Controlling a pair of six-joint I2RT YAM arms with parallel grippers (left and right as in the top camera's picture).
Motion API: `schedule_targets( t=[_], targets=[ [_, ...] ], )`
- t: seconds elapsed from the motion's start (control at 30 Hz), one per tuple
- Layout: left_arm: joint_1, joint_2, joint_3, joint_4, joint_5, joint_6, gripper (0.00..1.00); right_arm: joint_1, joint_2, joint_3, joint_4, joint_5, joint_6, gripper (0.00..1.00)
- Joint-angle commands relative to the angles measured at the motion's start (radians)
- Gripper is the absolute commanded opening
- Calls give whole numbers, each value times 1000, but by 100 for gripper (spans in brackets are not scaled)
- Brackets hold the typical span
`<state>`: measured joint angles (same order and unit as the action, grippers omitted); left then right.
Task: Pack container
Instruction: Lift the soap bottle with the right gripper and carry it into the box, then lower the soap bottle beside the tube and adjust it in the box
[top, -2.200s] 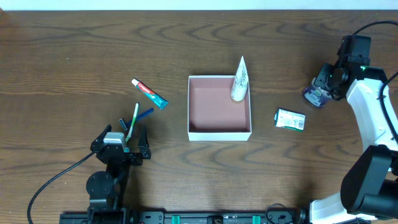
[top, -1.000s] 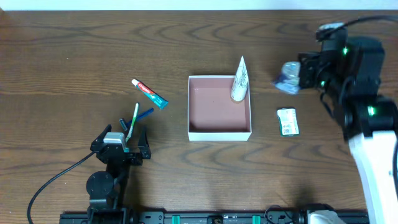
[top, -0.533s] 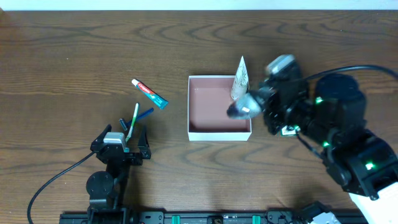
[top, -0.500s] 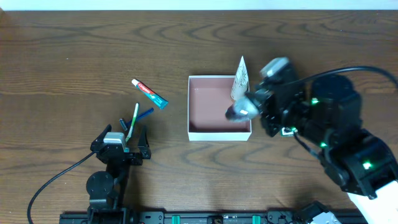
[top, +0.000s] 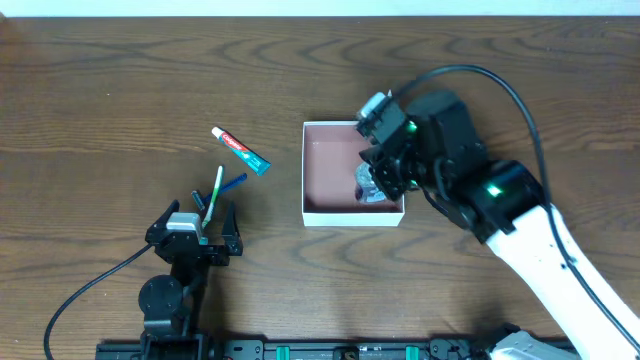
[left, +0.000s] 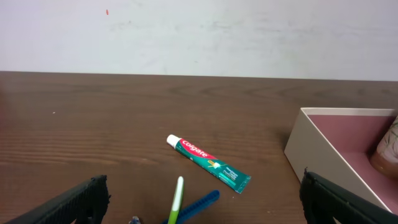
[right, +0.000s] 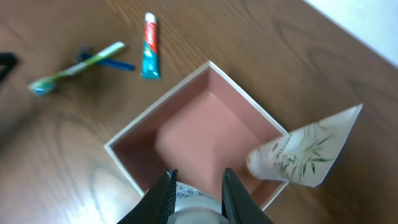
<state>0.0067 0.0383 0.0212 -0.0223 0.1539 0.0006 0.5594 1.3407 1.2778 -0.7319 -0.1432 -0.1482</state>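
Right gripper (top: 378, 182): one, fingers (right: 166, 191) clamped on one small round bluish item (top: 370, 186) (kind not legible). It is held over the near-right corner of the container (top: 304, 170); contact with the floor cannot be told. Container: one, square, white walls, pinkish-brown inside, at mid-table directly under this gripper. In its far-right corner stands one white leaf-printed tube (right: 305, 152), leaning on the wall and apart from the held item. Left gripper (top: 195, 228): one, fingers spread wide, holding nothing, at the near-left of the wooden table (top: 100, 80), well apart from the container. Just beyond it lie one green-and-white toothbrush (top: 213, 195) and one blue-handled stick (top: 232, 183) (razor or brush, unclear), crossing near their lower ends; farther out, one Colgate toothpaste tube (top: 240, 150), between them and the container. Change: 2.2 s ago the right gripper was at the far right edge on the bluish item; it has carried it to the container. The items on the left have not moved.
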Motion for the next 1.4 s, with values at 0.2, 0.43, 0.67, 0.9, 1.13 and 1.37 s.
schedule_targets(
  t=[0.2,0.43,0.67,0.9,1.13,1.37],
  targets=[
    [6,-2,-17,-34,15,3,98,11,85,16,100,108,131,3],
    [6,-2,-17,-34,15,3,98,11,127,15,114,196,223,2],
    [6,-2,-17,-34,15,3,98,11,159,13,109,208,230,2],
    [6,-2,-17,-34,15,3,98,11,190,-4,116,209,230,2],
    [6,-2,-17,-34,15,3,98,11,196,-31,135,234,230,1],
    [6,-2,-17,-34,15,3,98,11,196,-50,138,238,229,4]
  ],
)
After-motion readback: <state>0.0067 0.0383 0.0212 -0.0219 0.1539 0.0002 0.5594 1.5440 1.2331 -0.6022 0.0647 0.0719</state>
